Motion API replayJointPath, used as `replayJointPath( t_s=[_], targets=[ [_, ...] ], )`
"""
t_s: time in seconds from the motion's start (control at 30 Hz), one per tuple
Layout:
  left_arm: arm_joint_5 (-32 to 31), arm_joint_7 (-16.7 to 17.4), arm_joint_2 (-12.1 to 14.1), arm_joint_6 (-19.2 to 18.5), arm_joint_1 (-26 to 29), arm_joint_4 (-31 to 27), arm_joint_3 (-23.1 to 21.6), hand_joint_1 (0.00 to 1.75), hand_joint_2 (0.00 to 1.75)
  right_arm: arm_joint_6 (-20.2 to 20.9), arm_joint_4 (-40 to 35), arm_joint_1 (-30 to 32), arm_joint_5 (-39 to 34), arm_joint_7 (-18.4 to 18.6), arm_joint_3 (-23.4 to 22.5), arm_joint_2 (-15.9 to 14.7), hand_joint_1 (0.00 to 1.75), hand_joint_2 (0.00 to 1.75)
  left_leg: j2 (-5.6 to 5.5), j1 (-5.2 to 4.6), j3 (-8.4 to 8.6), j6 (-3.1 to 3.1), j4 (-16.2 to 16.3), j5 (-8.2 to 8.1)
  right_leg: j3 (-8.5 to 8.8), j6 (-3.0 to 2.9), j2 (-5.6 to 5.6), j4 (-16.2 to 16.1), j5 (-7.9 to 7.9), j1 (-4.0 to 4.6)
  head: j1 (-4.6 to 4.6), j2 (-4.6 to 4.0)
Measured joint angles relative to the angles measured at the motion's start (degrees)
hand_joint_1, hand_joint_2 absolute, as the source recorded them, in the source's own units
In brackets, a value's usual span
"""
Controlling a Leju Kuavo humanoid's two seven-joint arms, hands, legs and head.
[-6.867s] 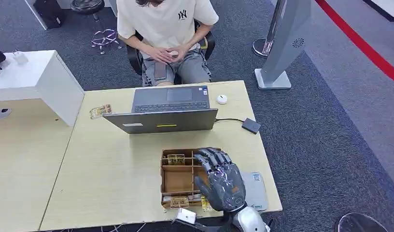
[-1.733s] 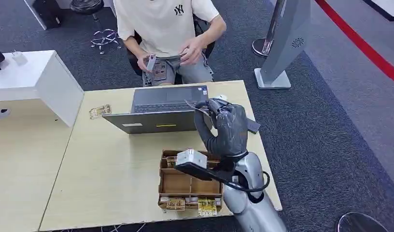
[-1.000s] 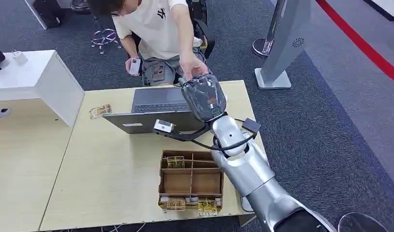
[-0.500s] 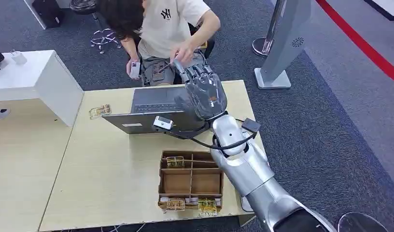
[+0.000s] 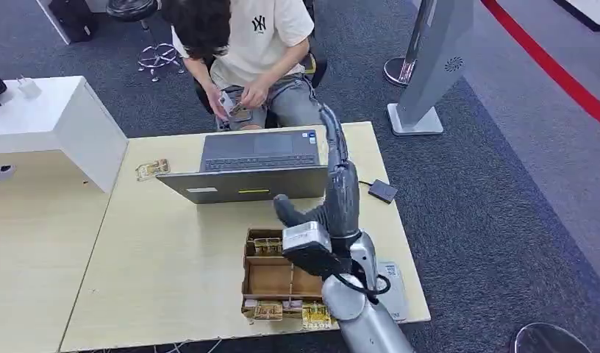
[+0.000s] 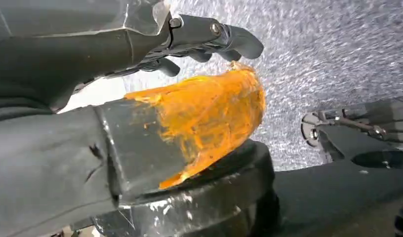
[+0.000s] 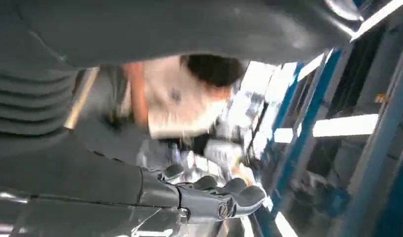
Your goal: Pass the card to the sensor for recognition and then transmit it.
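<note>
Card [image 5: 231, 103] is sitting in the person's hands [image 5: 242, 99]. Right robot hand [image 5: 336, 173] is hanging over the table [image 5: 172, 243], fingers straight, holding nothing. Risk: clipping the laptop [image 5: 253, 165] lid.

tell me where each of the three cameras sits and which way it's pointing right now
Head view: high on the robot, looking forward and down at the table, laptop and seated person; its right hand is raised, fingers straight.
Left wrist view: behind the left hand, facing carpet.
Right wrist view: behind the right hand, facing the person, blurred.
Shared: head and right wrist views both show the person and right hand.
</note>
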Motion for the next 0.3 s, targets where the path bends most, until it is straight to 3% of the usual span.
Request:
replayJointPath(
  t_s=[0.07, 0.13, 0.3],
  targets=[
    [0.5, -0.2, 0.0, 0.3, 0.2, 0.0, 0.8, 0.00, 0.00, 3.9, -2.1, 1.5, -6.9, -0.1, 2.6, -0.8, 0.00, 0.00, -0.01, 0.00, 0.00, 0.00, 0.0, 0.00, -0.01, 0.00, 0.00, 0.0, 0.00, 0.00, 0.00, 0.00],
    [0.9, -0.2, 0.1, 0.3, 0.3, 0.0, 1.4, 0.00, 0.00, 12.7, -4.4, 3.2, -16.0, 0.0, 5.4, -1.9, 0.00, 0.00, -0.01, 0.03, -0.01, 0.00, 0.0, 0.00, 0.00, -0.01, -0.01, 0.0, 0.00, 0.00, -0.02, 0.00],
    [0.7, -0.2, 0.6, -0.2, 0.3, 0.0, 2.0, 0.00, 0.00, 32.1, -7.0, 6.0, -29.3, -1.6, 9.7, -4.8, 0.00, 0.00, -0.01, 0.06, -0.01, -0.02, 0.0, -0.01, -0.01, -0.02, -0.01, 0.0, -0.01, 0.01, -0.04, 0.00]
  ],
)
